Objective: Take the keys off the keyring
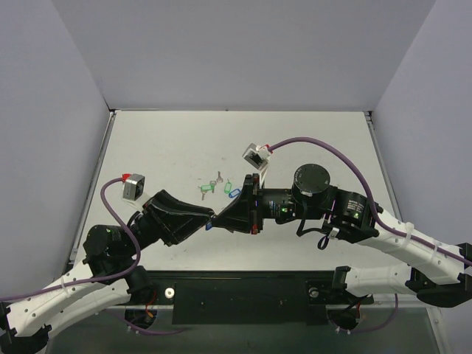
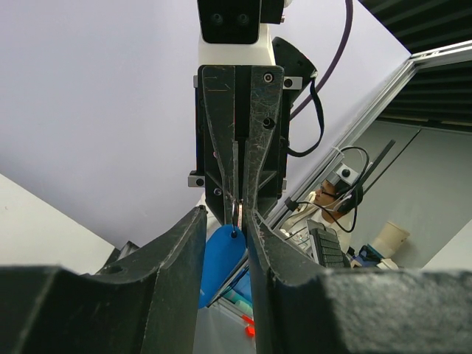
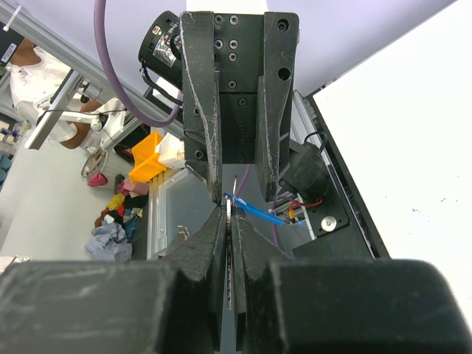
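My two grippers meet tip to tip above the near middle of the table. My right gripper [image 1: 221, 216] [image 3: 230, 217] is shut on a thin flat silver key [image 3: 231, 210], seen edge-on between its pads. A deep-blue oval tag [image 2: 221, 258] [image 1: 209, 226] hangs by its hole from a thin ring at the right gripper's tips [image 2: 236, 200]. The tag dangles in the gap between my left gripper's fingers [image 2: 188, 251]. My left gripper [image 1: 213, 216] [image 2: 227, 214] stands open by about the tag's width. The tag also shows edge-on in the right wrist view [image 3: 254, 212]. No yellow tag shows.
Two green-tagged keys [image 1: 206, 188] [image 1: 226, 185] and a lighter blue tag [image 1: 234, 193] lie on the white table [image 1: 310, 140] just beyond the grippers. Grey walls close in the table's left, right and far sides.
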Robot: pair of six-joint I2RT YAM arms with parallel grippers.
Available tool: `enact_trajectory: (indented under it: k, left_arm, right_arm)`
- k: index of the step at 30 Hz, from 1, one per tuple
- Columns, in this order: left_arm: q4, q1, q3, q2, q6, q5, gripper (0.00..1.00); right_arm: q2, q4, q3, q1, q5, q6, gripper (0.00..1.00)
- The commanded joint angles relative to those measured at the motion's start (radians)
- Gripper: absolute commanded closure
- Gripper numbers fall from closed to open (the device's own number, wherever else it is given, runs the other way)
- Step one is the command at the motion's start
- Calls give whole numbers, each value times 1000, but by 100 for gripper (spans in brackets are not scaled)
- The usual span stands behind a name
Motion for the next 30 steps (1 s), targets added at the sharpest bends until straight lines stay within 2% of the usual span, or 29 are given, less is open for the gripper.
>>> enact_trajectory:
  k: [1,4,10,19,24,27,30]
  left_arm:
    - [24,0,31,-14,6,5,62]
    - [13,0,35,-17,12,-2,57]
    - [1,0,54,-8,21,7,57]
    - [3,0,57,-3,19,1,83]
    - [-5,0,58,-10,23,-4,85]
    - [-29,0,68,-8,27,-1,100]
    - [-95,0,107,-7,58,21,100]
  right_arm:
    - [-12,74,3,-4,-17,4,100]
    - [-17,75,-3,-5,-14,7,100]
    - [-21,77,-5,-4,-16,10,100]
    - [-24,74,-17,-4,-13,13,100]
    - [-35,72,-26,-4,-16,18,100]
    - [-40,66,-36,-2,-14,18,100]
    - [-47,50,-36,-2,-17,14,100]
